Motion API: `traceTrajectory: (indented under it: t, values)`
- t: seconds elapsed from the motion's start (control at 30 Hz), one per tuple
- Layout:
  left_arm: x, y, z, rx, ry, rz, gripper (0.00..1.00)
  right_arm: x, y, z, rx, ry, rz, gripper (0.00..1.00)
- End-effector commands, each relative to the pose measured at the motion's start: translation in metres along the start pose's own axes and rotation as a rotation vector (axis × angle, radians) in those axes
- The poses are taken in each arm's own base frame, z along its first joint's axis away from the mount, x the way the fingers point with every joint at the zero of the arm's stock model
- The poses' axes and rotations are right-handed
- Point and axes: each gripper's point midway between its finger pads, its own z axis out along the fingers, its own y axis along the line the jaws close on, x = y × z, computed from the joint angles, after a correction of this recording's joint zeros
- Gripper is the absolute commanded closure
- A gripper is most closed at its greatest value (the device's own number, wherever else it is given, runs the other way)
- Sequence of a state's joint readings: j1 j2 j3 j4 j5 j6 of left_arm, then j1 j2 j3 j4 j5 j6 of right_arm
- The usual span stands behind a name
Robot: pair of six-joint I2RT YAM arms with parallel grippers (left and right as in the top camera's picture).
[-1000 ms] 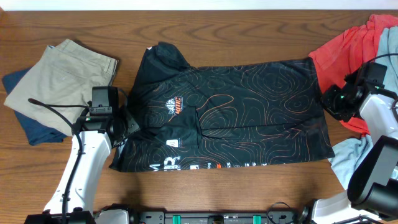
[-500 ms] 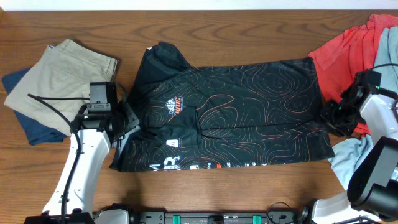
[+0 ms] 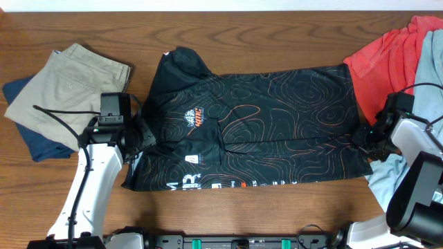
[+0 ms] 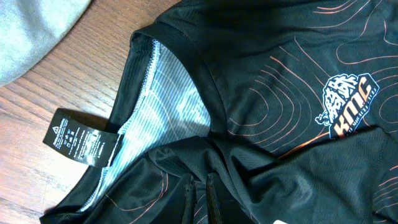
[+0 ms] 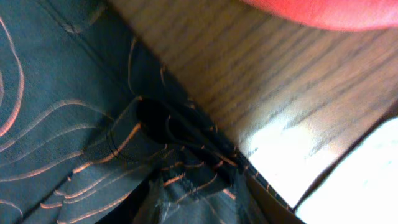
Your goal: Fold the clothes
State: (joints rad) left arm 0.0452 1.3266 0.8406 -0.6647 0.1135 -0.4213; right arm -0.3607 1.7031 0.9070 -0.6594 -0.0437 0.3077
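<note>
- Jersey, black with orange contour lines, lies flat on the table in the middle; its long axis runs left to right, collar end to the left, hem to the right
- khaki shorts sit well apart on the left; red shirt just beside the hem's far corner on the right; neither is part of the fold
- left gripper is at the collar end, on the near side; the wrist view shows its fingers drawn almost together with black cloth bunched up beneath them, but it reads as shut and empty above the jersey just below the collar, the care tag off to one side
- right gripper is at the hem end, also toward the near side; its wrist view is blurred, with a ridge of cloth rising by its tips; whether the jaws have closed on it I cannot tell
- the relation that matters: the jersey stretches between the two grippers, each arm nearest its own end; a fold along the long axis would likely need both ends lifted together, so the left grip wants making and the right one confirming first
</note>
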Motion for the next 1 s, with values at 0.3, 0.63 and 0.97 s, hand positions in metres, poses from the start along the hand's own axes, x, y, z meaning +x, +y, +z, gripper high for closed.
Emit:
traceTrajectory:
  t: [0.3,0.63,0.97]
  values:
    - [-0.007,-0.004,-0.007,0.016,-0.018,0.008,0.9,0.0,0.0,0.0,0.001,-0.014,-0.003,0.93]
    - [-0.006,-0.004,-0.007,0.014,-0.015,0.008,0.9,-0.01,0.004,-0.011,-0.001,-0.022,-0.003,0.85]
    - [-0.006,-0.004,-0.007,0.014,-0.015,0.008,0.9,-0.01,0.004,-0.011,-0.002,-0.024,-0.003,0.97]
